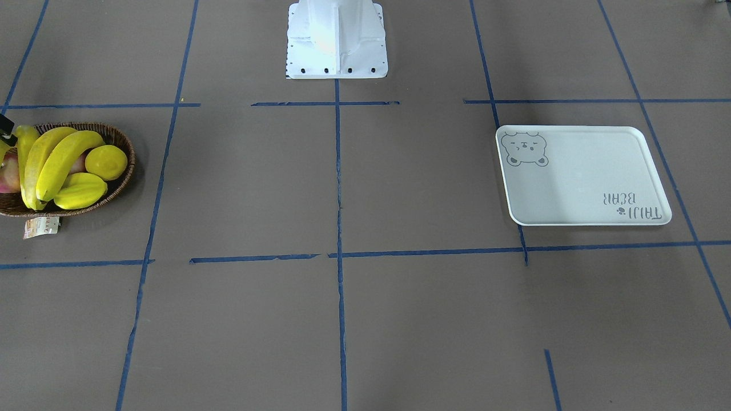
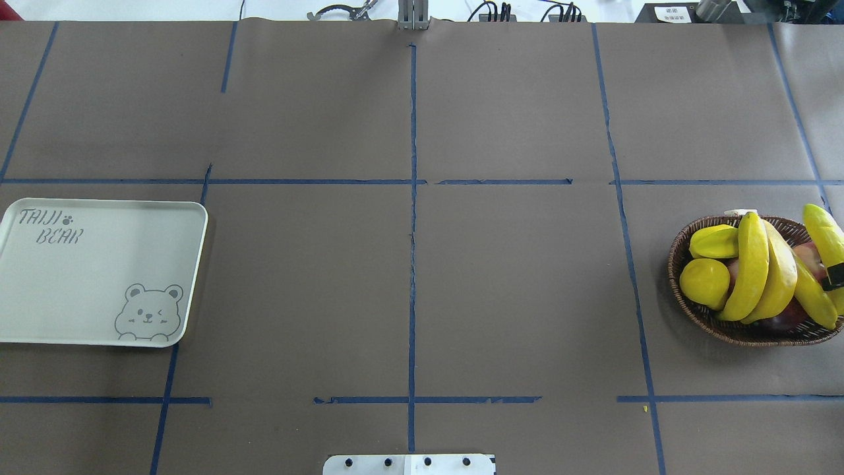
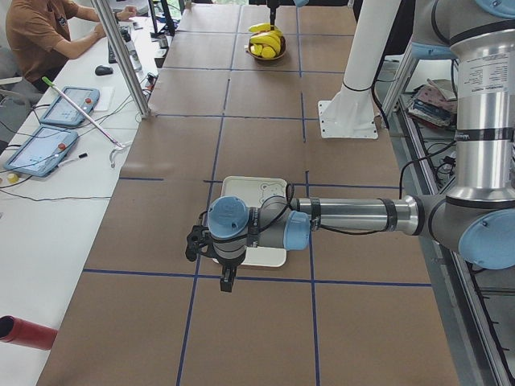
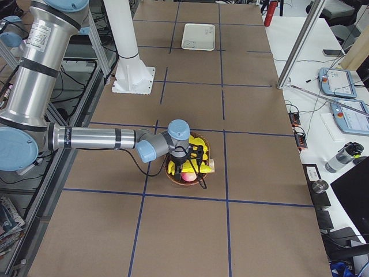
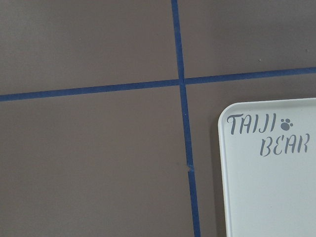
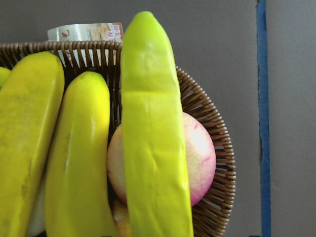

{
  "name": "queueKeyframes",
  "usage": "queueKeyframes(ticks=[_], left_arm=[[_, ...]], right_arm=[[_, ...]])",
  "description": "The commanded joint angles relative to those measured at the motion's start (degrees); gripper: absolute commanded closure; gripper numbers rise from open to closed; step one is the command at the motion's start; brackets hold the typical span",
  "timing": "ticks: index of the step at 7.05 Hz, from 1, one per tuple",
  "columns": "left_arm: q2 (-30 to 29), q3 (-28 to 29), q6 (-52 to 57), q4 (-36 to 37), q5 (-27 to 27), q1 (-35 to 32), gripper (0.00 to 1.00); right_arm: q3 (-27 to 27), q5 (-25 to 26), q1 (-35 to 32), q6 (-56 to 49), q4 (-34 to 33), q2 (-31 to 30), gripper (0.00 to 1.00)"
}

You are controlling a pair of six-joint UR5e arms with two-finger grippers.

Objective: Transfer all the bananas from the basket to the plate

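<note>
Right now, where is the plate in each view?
Front-facing: plate, mid right.
Overhead: plate, left edge.
Exterior left: plate, centre, partly behind the left arm.
Exterior right: plate, top, far end.
Left wrist: plate, lower right corner.
Right wrist: not in it.
Landmark: the TAIJI BEAR lettering, legible in front-facing, overhead, left wrist.

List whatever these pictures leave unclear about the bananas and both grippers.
- How many bananas: the basket runs off the overhead view's right edge and the front view's left edge; fruit overlaps.
- Right gripper open or shut: small in the right side view, cut off overhead.
- Left gripper open or shut: tiny, in the left side view only.
</note>
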State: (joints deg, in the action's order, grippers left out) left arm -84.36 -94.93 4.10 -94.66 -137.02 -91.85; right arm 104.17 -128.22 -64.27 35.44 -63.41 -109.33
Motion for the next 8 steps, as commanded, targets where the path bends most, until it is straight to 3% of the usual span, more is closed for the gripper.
queueKeyframes(ticks=[1, 2, 3, 7, 8], left_arm=[[0.07, -0.17, 0.03, 0.00, 0.00, 0.00, 0.00], [0.07, -0.08, 0.03, 0.00, 0.00, 0.00, 0.00], [0.07, -0.08, 0.03, -0.09, 0.00, 0.00, 0.00], [-0.10, -0.52, -0.32, 0.00, 0.00, 0.00, 0.00], [0.07, -0.61, -0.67, 0.00, 0.00, 0.00, 0.00]], right_arm=[[-0.55, -0.10, 0.11, -0.02, -0.05, 0.00, 0.53], [-0.55, 0.08, 0.02, -0.10, 0.04, 0.00, 0.80], [-0.03, 0.08, -0.24, -0.10, 0.22, 0.00, 0.95], [6.11, -0.62, -6.48, -1.24, -1.62, -4.47, 1.00], [10.48, -0.71, -7.18, -3.68, -7.46, -5.01, 1.00]])
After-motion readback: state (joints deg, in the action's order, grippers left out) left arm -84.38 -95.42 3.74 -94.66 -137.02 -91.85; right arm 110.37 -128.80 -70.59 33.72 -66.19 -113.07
